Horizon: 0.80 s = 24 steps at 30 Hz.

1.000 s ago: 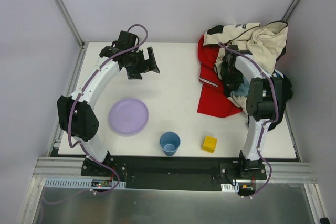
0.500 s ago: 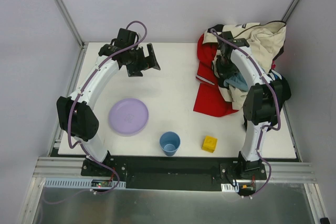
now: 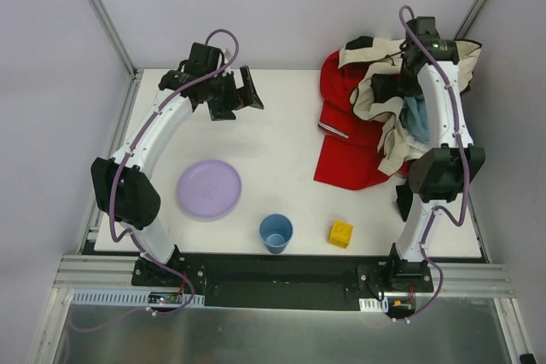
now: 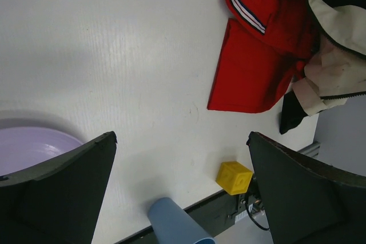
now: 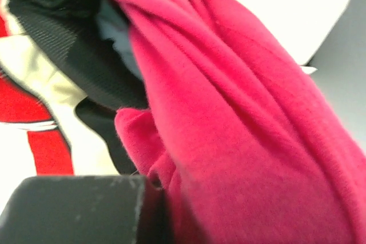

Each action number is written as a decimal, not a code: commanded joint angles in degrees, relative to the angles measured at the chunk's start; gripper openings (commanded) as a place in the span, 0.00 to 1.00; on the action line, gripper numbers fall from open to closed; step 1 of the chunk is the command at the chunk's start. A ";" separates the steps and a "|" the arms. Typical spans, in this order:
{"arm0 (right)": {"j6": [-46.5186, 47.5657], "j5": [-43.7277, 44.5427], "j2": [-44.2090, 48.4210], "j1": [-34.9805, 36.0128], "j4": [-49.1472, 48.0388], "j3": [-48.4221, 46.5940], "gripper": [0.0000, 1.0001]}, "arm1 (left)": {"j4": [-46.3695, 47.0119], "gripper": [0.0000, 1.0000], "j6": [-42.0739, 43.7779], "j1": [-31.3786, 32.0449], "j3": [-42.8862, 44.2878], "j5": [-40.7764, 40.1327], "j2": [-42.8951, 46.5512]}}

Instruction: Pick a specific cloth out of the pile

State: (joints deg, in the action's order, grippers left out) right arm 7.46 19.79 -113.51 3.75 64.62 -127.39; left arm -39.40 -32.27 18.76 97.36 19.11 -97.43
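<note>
The red cloth (image 3: 350, 151) lies flat at the right of the table, partly under the pile; it also shows in the left wrist view (image 4: 251, 72) with a striped cuff. The pile's cream-and-black jacket (image 3: 384, 108) lies beneath my raised right arm, with a grey-blue piece (image 3: 416, 117) inside. My right gripper (image 3: 386, 89) is shut on the small magenta cloth (image 5: 240, 112), which fills the right wrist view beside one dark finger (image 5: 74, 210). My left gripper (image 3: 241, 98) is open and empty above the table's back left, far from the clothes.
A purple plate (image 3: 209, 189) sits left of centre. A blue cup (image 3: 275, 233) and a yellow cube (image 3: 340, 234) stand near the front edge. Walls and frame posts close the table's back and sides.
My right arm has risen and swung toward the back, lifting the magenta cloth from the pile. The left gripper has barely moved.
</note>
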 commanded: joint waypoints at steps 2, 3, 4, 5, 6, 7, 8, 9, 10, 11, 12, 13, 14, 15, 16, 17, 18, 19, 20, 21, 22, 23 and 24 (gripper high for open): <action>-1.92 10.08 6.37 -7.86 -0.72 -4.18 0.00 | 0.99 0.99 -1.65 0.39 1.69 3.65 -0.74; -2.28 10.87 6.46 -9.45 -0.55 -3.83 0.00 | 0.99 0.99 -2.00 0.66 1.87 3.91 -1.09; -3.06 12.10 6.55 -10.85 -0.20 -3.31 0.00 | 1.08 0.99 -2.27 1.01 2.04 4.09 -1.62; -3.59 12.63 6.81 -12.43 0.15 -2.52 0.00 | 0.99 0.99 -2.62 1.36 2.22 4.26 -2.15; -4.21 12.99 7.08 -13.75 0.24 -1.38 0.00 | 0.99 0.99 -2.88 1.80 2.57 4.26 -2.94; -5.17 13.17 7.25 -15.33 0.77 -0.41 0.00 | 0.99 0.99 -3.49 2.24 2.83 4.35 -3.55; -5.96 13.08 7.60 -16.83 1.29 0.56 0.01 | 1.08 0.99 -4.20 2.59 3.01 4.53 -4.52; -6.49 12.30 8.04 -18.41 1.56 2.48 0.00 | 1.08 0.99 -5.16 3.03 3.44 4.96 -5.40; -7.02 11.68 8.57 -19.64 1.47 4.07 0.00 | 0.99 0.99 -5.95 3.47 3.97 5.14 -6.54; -7.37 10.89 8.83 -20.87 1.65 5.65 0.01 | 1.08 0.99 -6.74 3.99 4.41 5.14 -7.68; -7.38 10.01 9.10 -21.84 1.91 7.32 0.01 | 0.99 0.99 -7.62 4.43 5.37 5.14 -8.82; -7.38 9.57 9.19 -22.81 2.17 8.81 0.01 | 0.99 0.99 -8.41 5.05 6.43 5.23 -10.40; -8.86 8.87 9.62 -23.60 2.18 11.00 0.01 | 0.90 0.99 -9.20 5.58 7.57 5.32 -11.89; -9.31 7.64 10.15 -24.66 2.18 12.77 0.01 | 0.99 0.99 -10.08 6.10 9.15 5.58 -13.74; -9.92 6.41 10.85 -25.71 2.09 15.05 0.01 | 0.99 0.99 -10.87 6.72 10.64 5.84 -15.67; -10.45 5.18 11.90 -26.50 1.48 18.03 0.01 | 0.99 0.99 -11.75 7.16 12.48 6.37 -17.34; -10.80 3.78 13.30 -27.38 -0.18 21.97 0.01 | 0.99 0.99 -12.81 7.86 14.33 7.16 -19.88; -11.15 2.89 14.10 -28.09 -1.41 25.06 0.01 | 0.99 0.99 -13.25 8.39 16.09 7.51 -21.82; -11.68 1.93 14.63 -29.23 -1.86 27.35 0.01 | 0.99 0.99 -13.86 8.83 18.11 8.04 -23.32; -12.12 0.96 14.99 -29.93 -2.65 29.37 0.01 | 1.08 0.99 -14.39 9.36 19.95 8.39 -25.07; -12.21 0.52 15.42 -30.29 -3.44 31.74 0.01 | 0.90 0.99 -15.01 9.80 21.63 8.92 -26.57; -12.30 0.60 15.60 -30.64 -4.32 33.94 0.01 | 0.99 0.99 -15.54 10.24 23.64 9.36 -28.41; -12.30 0.43 15.78 -30.90 -5.28 35.53 0.01 | 0.90 0.99 -16.32 10.67 25.84 9.71 -29.74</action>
State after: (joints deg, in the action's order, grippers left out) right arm -2.96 18.70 -101.51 -24.21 60.01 -97.47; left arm -38.54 -44.40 27.75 115.59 25.71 -123.46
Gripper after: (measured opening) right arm 0.031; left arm 0.990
